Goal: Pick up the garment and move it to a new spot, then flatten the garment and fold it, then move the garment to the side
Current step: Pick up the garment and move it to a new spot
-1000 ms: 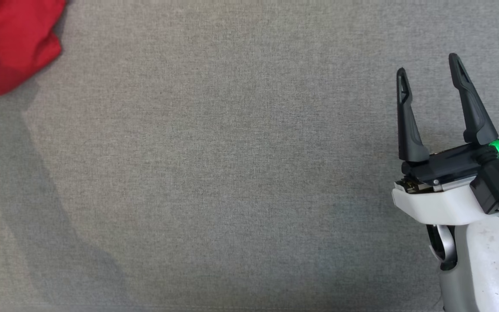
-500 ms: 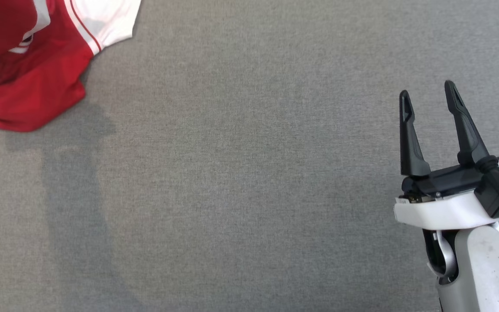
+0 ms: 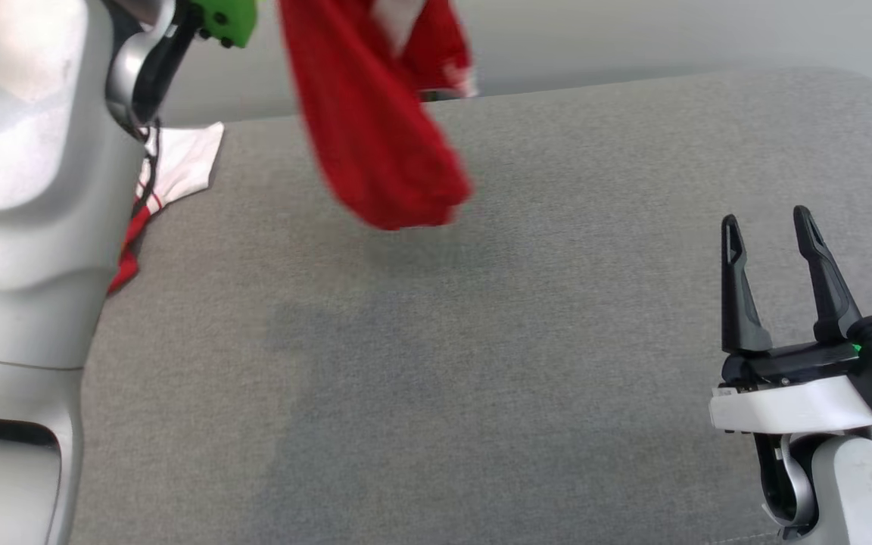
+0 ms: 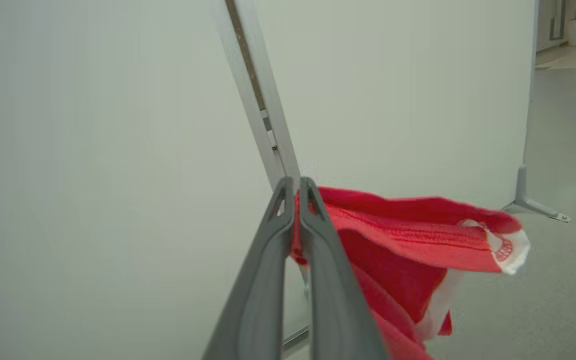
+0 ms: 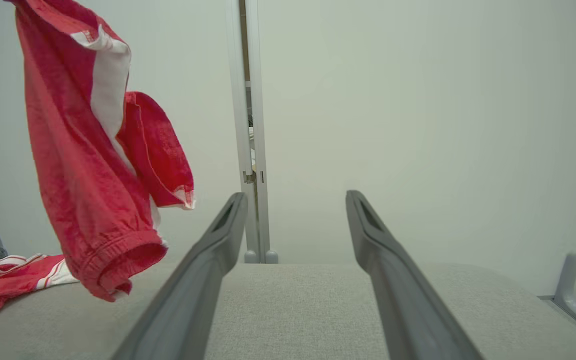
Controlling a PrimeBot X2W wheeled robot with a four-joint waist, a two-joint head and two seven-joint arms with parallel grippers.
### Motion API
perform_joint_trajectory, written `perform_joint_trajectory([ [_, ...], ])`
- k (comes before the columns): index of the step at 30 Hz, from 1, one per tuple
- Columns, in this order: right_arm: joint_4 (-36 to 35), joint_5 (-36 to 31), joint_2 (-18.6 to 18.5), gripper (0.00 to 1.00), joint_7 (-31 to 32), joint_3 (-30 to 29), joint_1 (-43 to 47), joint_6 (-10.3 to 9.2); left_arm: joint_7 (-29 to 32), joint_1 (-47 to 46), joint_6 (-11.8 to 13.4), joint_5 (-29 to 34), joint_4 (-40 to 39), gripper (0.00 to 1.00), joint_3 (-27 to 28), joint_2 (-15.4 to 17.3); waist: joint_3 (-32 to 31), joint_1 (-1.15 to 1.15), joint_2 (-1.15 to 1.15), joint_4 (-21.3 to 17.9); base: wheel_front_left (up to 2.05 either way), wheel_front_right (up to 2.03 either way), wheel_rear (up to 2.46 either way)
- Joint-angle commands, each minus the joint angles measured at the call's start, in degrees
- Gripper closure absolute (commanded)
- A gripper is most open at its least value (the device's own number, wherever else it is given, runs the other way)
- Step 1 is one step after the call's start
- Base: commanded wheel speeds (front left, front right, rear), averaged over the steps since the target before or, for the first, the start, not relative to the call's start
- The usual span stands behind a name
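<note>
- I find the left fingers (image 4: 263,280) pinched tight on the red garment's (image 4: 408,235) edge.
- The garment hangs over the grey tabletop's (image 3: 481,341) far side, left of centre.
- The right fingers (image 3: 739,303) are spread wide, holding nothing, at near right.

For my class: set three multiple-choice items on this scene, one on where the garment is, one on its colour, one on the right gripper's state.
1. Where is the garment? A hanging above the table from the left gripper; B spread flat on it; C folded on it.
2. Its main colour? A blue; B green; C red.
3. The right gripper is: A shut on cloth; B open and empty; C shut, empty.
Key: 1 A, the left fingers pinch its edge; 2 C, red with white trim; 3 B, its fingers stand apart with nothing between.
</note>
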Motion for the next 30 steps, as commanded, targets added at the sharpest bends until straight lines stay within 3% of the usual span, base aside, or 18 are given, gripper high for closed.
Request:
perform_joint_trajectory([
  [1, -0.1, 0.2, -0.1, 0.00, -0.2, -0.4, 0.9, -0.02, 0.5, 0.9, 0.0, -1.0, -1.6, 1.00, -0.4, -0.6, -3.0, 0.00, 0.00, -4.4, 0.00, 0.00, 0.00],
  [5, -0.6, 0.6, -0.1, 0.00, -0.2, -1.6, 1.2, -0.02, 0.9, 5.8, 0.3, -3.7, -5.0, 1.00, -1.0, -2.0, -2.4, 0.00, 0.00, -6.4, 0.00, 0.00, 0.00],
  [9, -0.8, 1.0, -0.1, 0.00, -0.2, -2.2, 1.0, -0.02, -1.5, 14.8, 2.4, -6.2, -5.2, 1.00, -0.4, -3.4, -0.9, 0.00, 0.00, -7.9, 0.00, 0.00, 0.00],
  [16, -1.1, 1.9, -0.1, 0.00, -0.2, -2.4, -0.6, -0.02, -9.9, 32.9, 5.8, -9.2, 2.6, 1.00, 0.2, -6.1, 2.3, 0.00, 0.00, -9.3, 0.00, 0.00, 0.00],
  [23, -0.8, 2.0, -0.1, 0.00, -0.2, -2.1, -1.6, -0.02, -16.6, 39.3, 6.6, -8.5, 10.8, 1.00, 0.1, -5.8, 3.6, 0.00, 0.00, -8.7, 0.00, 0.00, 0.00],
  [25, -0.6, 2.0, -0.1, 0.00, -0.2, -1.9, -1.6, -0.02, -18.3, 39.7, 7.0, -8.5, 12.5, 0.91, 0.5, -5.4, 3.6, 0.00, 0.00, -8.3, 0.00, 0.00, 0.00],
  [28, -0.2, 2.0, -0.1, 0.00, -0.2, -1.5, -1.7, -0.02, -20.2, 39.6, 7.1, -8.4, 14.7, 0.56, 0.6, -5.4, 3.5, 0.00, 0.00, -7.5, 0.00, 0.00, 0.00],
  [29, -0.1, 2.0, -0.1, 0.00, -0.2, -1.3, -1.7, -0.02, -20.9, 39.5, 6.9, -8.3, 15.3, 0.34, 0.6, -5.5, 3.4, 0.00, 0.00, -7.2, 0.00, 0.00, 0.00],
  [30, 0.0, 2.1, -0.1, 0.00, -0.2, -1.2, -1.7, -0.02, -21.5, 39.4, 6.8, -8.2, 15.7, 0.00, 0.4, -5.6, 3.4, 0.00, 0.00, -7.0, 0.00, 0.00, 0.00],
])
